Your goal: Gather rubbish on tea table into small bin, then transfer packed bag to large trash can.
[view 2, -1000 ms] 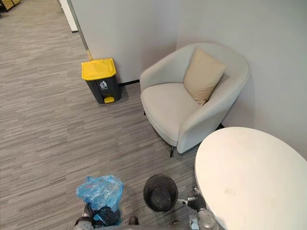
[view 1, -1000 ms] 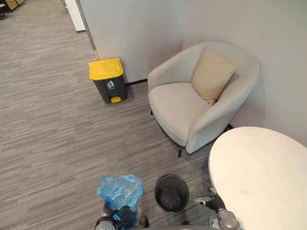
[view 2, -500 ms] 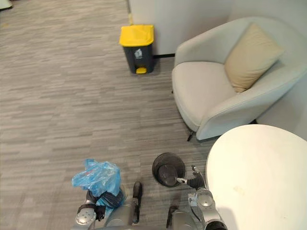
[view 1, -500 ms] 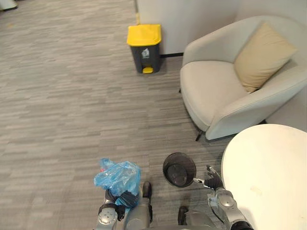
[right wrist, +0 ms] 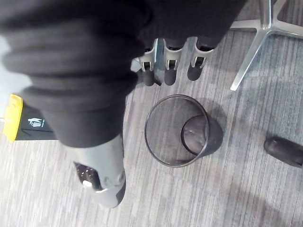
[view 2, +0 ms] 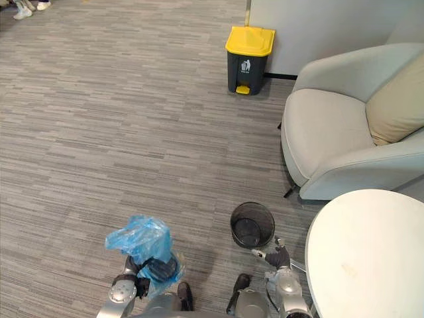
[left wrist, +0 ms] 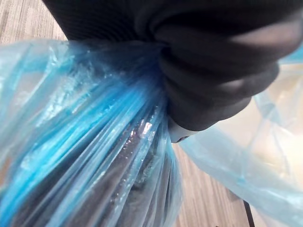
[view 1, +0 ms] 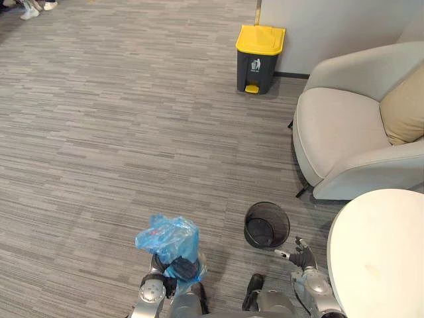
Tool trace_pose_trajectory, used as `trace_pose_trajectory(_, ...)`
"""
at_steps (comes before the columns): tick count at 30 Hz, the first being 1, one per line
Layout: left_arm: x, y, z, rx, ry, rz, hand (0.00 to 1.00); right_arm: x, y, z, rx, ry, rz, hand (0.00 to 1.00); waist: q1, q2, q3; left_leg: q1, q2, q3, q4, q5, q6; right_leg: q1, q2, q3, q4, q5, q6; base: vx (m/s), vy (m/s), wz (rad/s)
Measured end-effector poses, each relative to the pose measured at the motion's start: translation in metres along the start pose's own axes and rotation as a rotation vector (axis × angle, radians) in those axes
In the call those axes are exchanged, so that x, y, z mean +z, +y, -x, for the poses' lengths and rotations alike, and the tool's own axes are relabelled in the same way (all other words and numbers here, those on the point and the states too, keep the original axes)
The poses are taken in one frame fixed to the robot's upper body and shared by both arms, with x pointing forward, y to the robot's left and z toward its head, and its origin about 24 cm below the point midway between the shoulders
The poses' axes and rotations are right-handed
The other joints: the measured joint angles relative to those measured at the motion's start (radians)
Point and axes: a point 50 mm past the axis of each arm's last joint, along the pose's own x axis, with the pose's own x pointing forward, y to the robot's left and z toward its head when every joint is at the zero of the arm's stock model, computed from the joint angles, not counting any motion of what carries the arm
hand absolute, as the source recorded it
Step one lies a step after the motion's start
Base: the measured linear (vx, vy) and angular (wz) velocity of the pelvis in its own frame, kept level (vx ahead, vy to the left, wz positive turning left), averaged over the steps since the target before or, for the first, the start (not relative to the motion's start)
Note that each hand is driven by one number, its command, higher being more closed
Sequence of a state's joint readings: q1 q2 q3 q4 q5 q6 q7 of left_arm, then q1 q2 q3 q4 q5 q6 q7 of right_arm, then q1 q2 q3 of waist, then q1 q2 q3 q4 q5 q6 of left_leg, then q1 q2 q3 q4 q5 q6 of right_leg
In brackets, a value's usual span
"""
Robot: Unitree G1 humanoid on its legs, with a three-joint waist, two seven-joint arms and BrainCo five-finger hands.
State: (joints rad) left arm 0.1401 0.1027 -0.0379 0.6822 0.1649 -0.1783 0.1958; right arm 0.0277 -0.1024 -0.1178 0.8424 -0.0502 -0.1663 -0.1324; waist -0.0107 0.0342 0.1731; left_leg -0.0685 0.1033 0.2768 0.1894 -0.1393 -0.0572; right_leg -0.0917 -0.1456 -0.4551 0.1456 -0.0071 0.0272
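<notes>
A packed blue plastic bag [view 1: 167,237] hangs low over the floor in front of me, its gathered neck [left wrist: 94,142] bunched against my left hand [view 1: 180,268], which is shut on it. The small black mesh bin [view 1: 266,225] stands on the carpet with nothing in it, also seen from above [right wrist: 177,130]. My right hand [view 1: 299,250] hovers just beside the bin, by the table edge, fingers [right wrist: 170,66] straight and holding nothing. The large grey trash can with a yellow lid [view 1: 260,50] stands far ahead against the wall, lid down.
The round white tea table [view 1: 384,258] is at my right, its chrome foot [right wrist: 255,42] near the bin. A pale armchair [view 1: 344,132] with a tan cushion [view 1: 405,112] stands right of the trash can. Open carpet lies between me and the can. A person's shoes [view 1: 30,10] show far left.
The camera has swung left, so the trash can, chair and table sit further right in the picture. The bag stays in my left hand and the right hand stays by the bin.
</notes>
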Motion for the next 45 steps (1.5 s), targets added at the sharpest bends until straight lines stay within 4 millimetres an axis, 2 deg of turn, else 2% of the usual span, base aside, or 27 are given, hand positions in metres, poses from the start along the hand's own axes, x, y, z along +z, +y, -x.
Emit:
trace_pose_trajectory(7,-0.004,0.005,-0.001,0.006,0.014,-0.024,1.0,-0.006,0.0,0.001,0.001,0.037,0.005,0.0,-0.003,-0.009,-0.006,-0.033,-0.021,-0.007,0.036,-0.031,0.036,-0.02,-0.032,0.003,0.018,-0.018,0.027,-0.01,0.072,0.06)
trace_pose_trajectory(10,-0.006,0.007,0.0,0.012,0.023,-0.025,1.0,-0.006,0.001,0.001,0.005,0.039,0.008,0.0,-0.002,-0.025,-0.009,-0.051,-0.022,-0.003,0.115,-0.082,0.042,-0.063,-0.073,0.016,0.157,-0.093,0.049,0.11,0.044,0.04)
trace_pose_trajectory(12,-0.011,0.007,0.003,0.011,0.041,-0.024,1.0,-0.011,0.002,0.002,0.01,0.056,0.019,0.0,-0.004,-0.042,-0.018,-0.041,-0.051,-0.027,0.163,-0.126,0.053,-0.088,-0.125,0.043,0.304,-0.153,0.065,0.21,0.053,0.16)
trace_pose_trajectory(14,-0.009,0.007,0.003,0.009,0.032,-0.025,1.0,-0.011,0.001,0.002,0.01,0.057,0.029,0.0,-0.012,-0.046,-0.016,-0.017,-0.074,-0.055,0.161,-0.146,0.073,-0.123,-0.152,0.137,0.436,-0.152,0.068,0.19,0.081,0.44)
trace_pose_trajectory(15,-0.005,0.009,-0.001,0.016,0.018,-0.027,1.0,-0.01,0.002,0.002,0.014,0.055,0.028,0.0,-0.024,-0.054,-0.012,0.006,-0.09,-0.086,0.161,-0.155,0.088,-0.191,-0.17,0.206,0.601,-0.117,0.036,0.2,0.079,0.64)
trace_pose_trajectory(16,-0.004,0.01,-0.002,0.018,0.015,-0.029,1.0,-0.011,0.003,0.002,0.017,0.057,0.027,0.0,-0.03,-0.052,-0.005,0.016,-0.085,-0.097,0.166,-0.158,0.092,-0.22,-0.159,0.243,0.637,-0.149,0.055,0.25,0.041,0.61)
trace_pose_trajectory(17,-0.001,0.01,-0.003,0.02,0.007,-0.027,1.0,-0.012,0.005,0.002,0.024,0.064,0.029,0.0,-0.033,-0.035,0.003,0.023,-0.065,-0.124,0.174,-0.175,0.094,-0.249,-0.095,0.293,0.612,-0.203,0.064,0.22,-0.043,0.64)
trace_pose_trajectory(18,0.003,0.012,-0.006,0.023,-0.004,-0.03,1.0,-0.015,0.006,0.003,0.026,0.075,0.029,0.0,-0.034,-0.038,0.005,0.03,-0.052,-0.149,0.172,-0.181,0.093,-0.279,-0.048,0.309,0.567,-0.217,0.06,0.22,-0.068,0.67)
trace_pose_trajectory(19,0.005,0.015,-0.008,0.029,-0.011,-0.037,1.0,-0.017,0.005,0.004,0.024,0.082,0.028,0.0,-0.035,-0.041,0.007,0.035,-0.052,-0.171,0.167,-0.184,0.089,-0.292,-0.027,0.311,0.537,-0.216,0.059,0.24,-0.114,0.89)
trace_pose_trajectory(21,0.01,0.016,-0.011,0.031,-0.027,-0.039,1.0,-0.022,0.003,0.004,0.017,0.106,0.032,0.0,-0.047,-0.055,0.014,0.065,-0.051,-0.215,0.15,-0.195,0.065,-0.305,0.011,0.301,0.403,-0.191,0.051,0.26,-0.156,0.79)
trace_pose_trajectory(22,0.009,0.018,-0.011,0.032,-0.026,-0.045,1.0,-0.024,0.002,0.006,0.016,0.114,0.033,0.0,-0.05,-0.076,0.011,0.09,-0.064,-0.235,0.145,-0.214,0.033,-0.294,0.018,0.304,0.294,-0.129,0.039,0.33,-0.241,0.71)
trace_pose_trajectory(23,0.008,0.016,-0.01,0.029,-0.018,-0.043,1.0,-0.026,0.0,0.006,0.011,0.117,0.036,0.0,-0.061,-0.088,0.006,0.108,-0.067,-0.257,0.144,-0.23,0.013,-0.281,0.021,0.315,0.311,-0.056,-0.008,0.35,-0.242,0.64)
trace_pose_trajectory(25,0.011,0.01,-0.011,0.018,-0.024,-0.029,1.0,-0.023,-0.012,0.004,-0.021,0.104,0.034,0.0,-0.06,-0.021,-0.003,0.125,-0.023,-0.275,0.126,-0.236,-0.011,-0.279,0.048,0.264,0.345,-0.124,-0.024,0.42,-0.218,0.41)
trace_pose_trajectory(26,0.013,0.01,-0.012,0.019,-0.029,-0.028,1.0,-0.021,-0.013,0.003,-0.031,0.099,0.019,0.0,-0.06,-0.004,0.001,0.121,-0.003,-0.272,0.147,-0.224,-0.033,-0.266,0.062,0.249,0.344,-0.134,-0.043,0.48,-0.22,0.28)
trace_pose_trajectory(28,0.015,0.01,-0.012,0.02,-0.032,-0.024,1.0,-0.023,-0.011,0.005,-0.029,0.105,0.008,0.0,-0.058,0.009,0.002,0.082,0.039,-0.269,0.311,-0.182,-0.106,-0.195,0.088,0.22,0.316,-0.161,-0.065,0.38,-0.181,0.19)
trace_pose_trajectory(29,0.016,0.008,-0.012,0.018,-0.038,-0.018,1.0,-0.023,-0.009,0.007,-0.03,0.1,-0.006,0.0,-0.055,0.007,0.004,0.026,0.073,-0.26,0.495,-0.137,-0.155,-0.119,0.109,0.21,0.278,-0.176,-0.077,0.4,-0.16,0.07)
trace_pose_trajectory(30,0.019,0.007,-0.011,0.018,-0.052,-0.012,1.0,-0.019,-0.004,0.007,-0.023,0.085,-0.021,0.0,-0.051,0.002,0.006,-0.016,0.111,-0.223,0.627,-0.135,-0.148,-0.073,0.122,0.209,0.253,-0.181,-0.084,0.45,-0.141,-0.08)
trace_pose_trajectory(31,0.023,0.007,-0.011,0.019,-0.071,-0.005,1.0,-0.014,-0.003,0.007,-0.024,0.06,-0.036,0.0,-0.045,-0.005,0.007,-0.067,0.154,-0.154,0.738,-0.149,-0.119,-0.021,0.133,0.215,0.218,-0.183,-0.088,0.34,-0.07,-0.2)
trace_pose_trajectory(33,0.033,0.005,-0.012,0.015,-0.107,0.009,1.0,-0.009,-0.002,0.006,-0.025,0.039,-0.052,0.0,-0.026,-0.025,0.007,-0.142,0.18,-0.078,0.753,-0.187,-0.053,0.034,0.134,0.24,0.162,-0.182,-0.086,0.3,-0.015,-0.26)
trace_pose_trajectory(34,0.036,0.004,-0.013,0.013,-0.119,0.014,1.0,-0.009,-0.002,0.006,-0.024,0.038,-0.056,0.0,-0.023,-0.025,0.007,-0.163,0.18,-0.076,0.725,-0.193,-0.042,0.047,0.133,0.243,0.149,-0.18,-0.083,0.26,0.038,-0.28)
trace_pose_trajectory(37,0.035,0.001,-0.013,-0.003,-0.111,0.018,1.0,-0.006,0.002,0.004,-0.025,0.042,-0.093,0.0,-0.003,-0.033,0.014,-0.23,0.143,-0.111,0.504,-0.197,-0.035,0.093,0.121,0.298,0.106,-0.176,-0.076,0.27,0.203,-0.48)
trace_pose_trajectory(38,0.034,0.0,-0.013,-0.004,-0.107,0.018,1.0,-0.005,0.004,0.002,-0.024,0.045,-0.098,0.0,0.003,-0.041,0.018,-0.245,0.101,-0.167,0.376,-0.172,-0.046,0.095,0.105,0.333,0.103,-0.181,-0.053,0.23,0.302,-0.79)
trace_pose_trajectory(39,0.033,-0.001,-0.013,-0.008,-0.101,0.021,1.0,-0.007,0.004,0.001,-0.025,0.053,-0.093,0.0,0.004,-0.023,0.017,-0.237,0.076,-0.232,0.215,-0.101,-0.054,0.095,0.104,0.367,0.105,-0.195,-0.007,0.21,0.33,-0.85)
trace_pose_trajectory(40,0.032,-0.004,-0.013,-0.013,-0.094,0.026,1.0,-0.007,0.002,0.001,-0.028,0.053,-0.088,0.0,0.007,-0.006,0.021,-0.226,0.082,-0.256,0.169,-0.025,-0.074,0.092,0.113,0.39,0.112,-0.207,0.014,0.2,0.358,-1.03)
trace_pose_trajectory(41,0.027,-0.007,-0.013,-0.022,-0.066,0.025,1.0,-0.008,0.004,0.001,-0.02,0.062,-0.084,0.0,0.027,-0.006,0.018,-0.202,0.066,-0.244,0.178,0.051,-0.061,0.091,0.105,0.443,0.129,-0.227,0.044,0.21,0.36,-0.92)
trace_pose_trajectory(43,0.024,-0.004,-0.014,-0.017,-0.056,0.011,1.0,-0.014,0.009,0.005,-0.007,0.077,-0.089,0.0,0.02,-0.045,0.009,-0.199,0.012,-0.215,0.212,-0.009,-0.03,0.086,0.053,0.492,0.156,-0.259,0.068,0.24,0.317,-0.61)
trace_pose_trajectory(45,0.024,0.001,-0.015,-0.012,-0.058,-0.003,1.0,-0.019,0.009,0.008,-0.009,0.092,-0.088,0.0,0.021,-0.064,0.008,-0.193,-0.014,-0.172,0.253,-0.062,-0.001,0.041,0.019,0.538,0.256,-0.286,0.088,0.24,0.235,-0.48)
